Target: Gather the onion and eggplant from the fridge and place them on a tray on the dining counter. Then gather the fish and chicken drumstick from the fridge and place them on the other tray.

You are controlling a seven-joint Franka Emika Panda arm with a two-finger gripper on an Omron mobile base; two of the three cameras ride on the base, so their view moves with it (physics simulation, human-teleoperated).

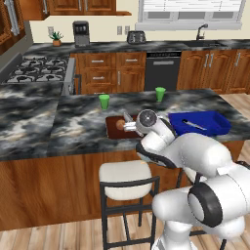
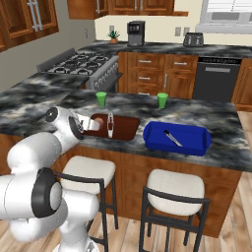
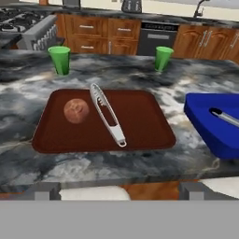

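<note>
Open, empty gripper [image 3: 114, 190] facing the brown tray [image 3: 144, 130], onion [image 3: 76, 110] already on it

With the onion lying on the tray's left part beside the metal tongs [image 3: 107, 116], the sound move is probably to pull clear of the stools and head back for the eggplant; the fridge, eggplant, fish and drumstick are out of frame, and the blue tray [image 3: 210, 123] is cut off at the right edge, the fingertips barely poking up
</note>
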